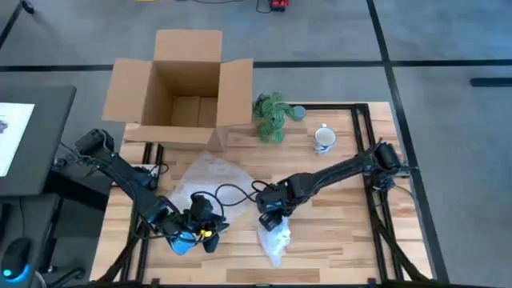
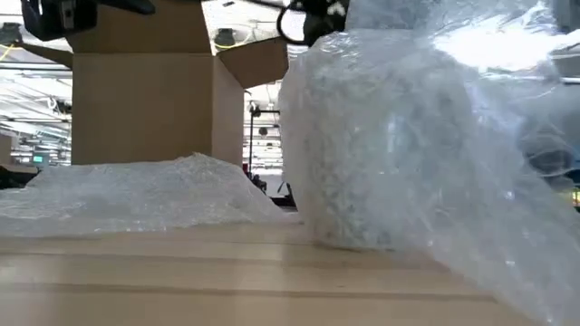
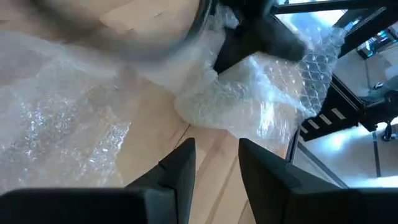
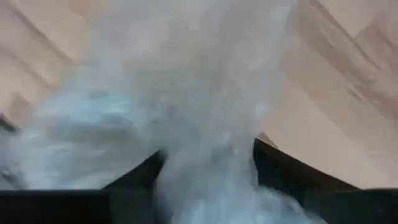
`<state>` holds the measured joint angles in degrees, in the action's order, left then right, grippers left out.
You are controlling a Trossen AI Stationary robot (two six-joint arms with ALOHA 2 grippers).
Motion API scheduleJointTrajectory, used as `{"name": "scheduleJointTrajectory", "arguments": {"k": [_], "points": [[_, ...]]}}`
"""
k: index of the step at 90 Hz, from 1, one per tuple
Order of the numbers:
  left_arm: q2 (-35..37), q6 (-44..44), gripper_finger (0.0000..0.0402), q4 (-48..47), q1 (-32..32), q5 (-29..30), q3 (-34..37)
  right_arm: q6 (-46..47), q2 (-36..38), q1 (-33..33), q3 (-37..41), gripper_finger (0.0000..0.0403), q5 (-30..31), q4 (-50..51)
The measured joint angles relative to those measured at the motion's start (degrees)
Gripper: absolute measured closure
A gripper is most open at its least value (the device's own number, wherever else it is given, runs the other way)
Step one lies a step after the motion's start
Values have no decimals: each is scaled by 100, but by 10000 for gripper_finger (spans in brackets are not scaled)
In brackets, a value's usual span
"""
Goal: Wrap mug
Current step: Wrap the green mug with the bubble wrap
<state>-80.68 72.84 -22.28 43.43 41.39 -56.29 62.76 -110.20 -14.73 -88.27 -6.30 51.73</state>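
Bubble wrap, clear and finely pimpled, dominates the near edge of the wooden surface (image 1: pixel 336 208): a lumpy, roughly cylindrical wrapped bundle (image 1: pixel 274 236) stands close to the front, its film crinkled and trailing off in a loose tail to one side. What the bundle contains cannot be made out through the film. Right hand (image 1: pixel 270 214) sits at the top of the bundle; the right wrist view shows film bunched between its two dark fingers (image 4: pixel 283 168), so it is clamped on the wrap.

Left hand (image 1: pixel 210 228) lies low near the front-left, just beside the bundle, apart from it. Its fingers (image 3: pixel 180 168) stand parted with bare wood showing between them, holding nothing. Blue and yellow parts show on that wrist.

A second, flat sheet of bubble wrap (image 1: pixel 210 180) lies spread and rumpled behind the left hand, mid-surface, with a dark cable crossing its edge.

Farther back, right of centre, a white mug (image 1: pixel 324 139) stands upright and uncovered, well apart from both hands. Beside it lies a small green leafy plant (image 1: pixel 272 116). At the rear left, a brown cardboard box (image 1: pixel 186 88) stands with all flaps open, matte and square-edged.
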Motion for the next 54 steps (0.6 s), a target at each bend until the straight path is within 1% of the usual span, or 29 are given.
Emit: {"name": "scheduleJointTrajectory", "arguments": {"k": [9, 18, 28, 39, 47, 54], "points": [[0, 0, 297, -2, 36, -4, 0, -142, 105, 56, -125, 223, 60, 371], [0, 2, 297, 0, 44, -8, 0, -285, 250, 103, -302, 229, 60, 826], [0, 2, 297, -2, 44, -9, 0, -558, 344, 128, -634, 244, 30, 1458], [0, 2, 297, 0, 44, -9, 0, -870, 344, 143, -1203, 269, 11, 1901], [0, 0, 297, -7, 42, -68, 0, -1097, 350, 93, -1594, 290, -96, 1843], [0, 10, 297, -7, 44, -89, -2, -1374, 350, -15, -1806, 310, -613, 1451]]}}
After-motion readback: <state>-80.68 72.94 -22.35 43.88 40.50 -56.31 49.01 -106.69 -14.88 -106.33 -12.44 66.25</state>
